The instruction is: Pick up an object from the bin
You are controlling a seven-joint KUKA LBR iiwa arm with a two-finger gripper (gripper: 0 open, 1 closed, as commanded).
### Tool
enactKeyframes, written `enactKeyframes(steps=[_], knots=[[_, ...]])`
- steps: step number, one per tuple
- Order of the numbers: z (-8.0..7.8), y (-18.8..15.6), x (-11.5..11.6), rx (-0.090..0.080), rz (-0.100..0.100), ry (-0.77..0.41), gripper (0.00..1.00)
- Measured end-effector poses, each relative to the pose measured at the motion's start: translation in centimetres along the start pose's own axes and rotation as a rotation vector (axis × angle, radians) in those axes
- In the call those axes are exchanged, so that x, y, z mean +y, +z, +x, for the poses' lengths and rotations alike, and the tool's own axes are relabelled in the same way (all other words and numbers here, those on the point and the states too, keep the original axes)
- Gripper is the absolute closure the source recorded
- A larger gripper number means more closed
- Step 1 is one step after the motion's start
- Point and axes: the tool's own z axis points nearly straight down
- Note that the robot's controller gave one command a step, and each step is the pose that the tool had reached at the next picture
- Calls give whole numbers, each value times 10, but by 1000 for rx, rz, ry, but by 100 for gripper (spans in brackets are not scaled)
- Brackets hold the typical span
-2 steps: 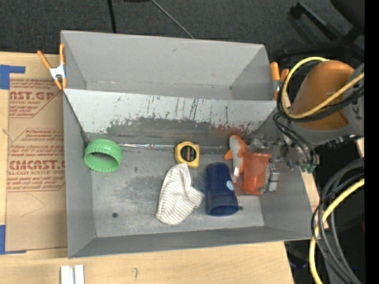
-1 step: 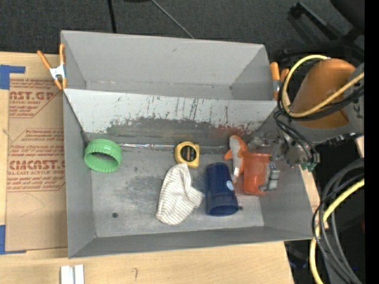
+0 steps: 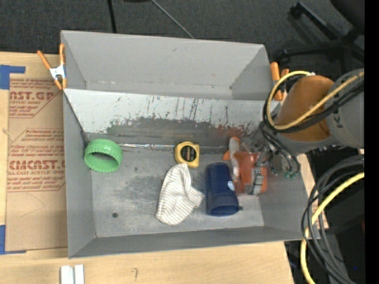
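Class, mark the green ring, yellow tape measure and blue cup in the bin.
green ring (image 3: 89, 157), camera view, left rim
yellow tape measure (image 3: 186, 153), camera view, centre face
blue cup (image 3: 220, 185), camera view, side wall

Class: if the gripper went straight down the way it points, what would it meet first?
Probably the orange-red thing beside the blue cup, right under the gripper; depth is unclear, so perhaps the bin floor.

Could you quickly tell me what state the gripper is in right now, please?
Gripper: cannot be told whether it is open, closed or holding anything; it sits low at the right end of the bin, just beside the blue cup.
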Motion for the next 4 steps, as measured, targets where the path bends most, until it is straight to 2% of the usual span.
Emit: enactKeyframes(steps=[2,3,4], knots=[[0,-7,1,2,-2,1,100],[-1,-3,18,-13,5,-41,100],[2,-36,22,29,4,-57,100]])
